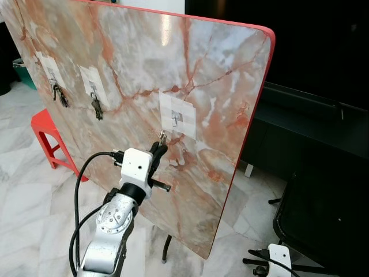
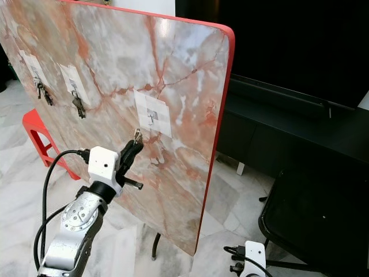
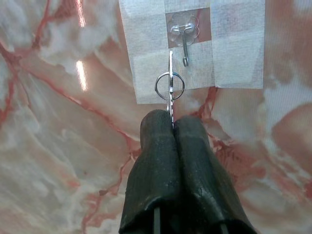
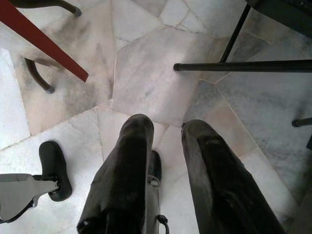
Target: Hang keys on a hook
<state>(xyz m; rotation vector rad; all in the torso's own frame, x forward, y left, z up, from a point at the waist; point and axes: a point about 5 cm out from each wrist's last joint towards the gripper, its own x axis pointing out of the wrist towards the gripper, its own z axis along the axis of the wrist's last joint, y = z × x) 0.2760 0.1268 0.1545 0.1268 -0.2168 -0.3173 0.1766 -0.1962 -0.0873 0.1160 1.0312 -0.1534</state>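
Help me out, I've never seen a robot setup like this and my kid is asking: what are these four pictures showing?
Two pictures come from the robot's head, two from cameras on its wrists. A marble-patterned board stands tilted, with taped patches holding small hooks; two already carry keys. The left gripper, two black fingers shut together, pinches a key with its ring just below the free hook. The right gripper hangs idle, fingers apart, over the stone floor.

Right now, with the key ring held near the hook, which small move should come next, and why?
Probably lift the left hand a little and ease toward the board. It is shut on the key, whose ring hangs just below the tip of the empty hook, so the ring must rise to slip over it.
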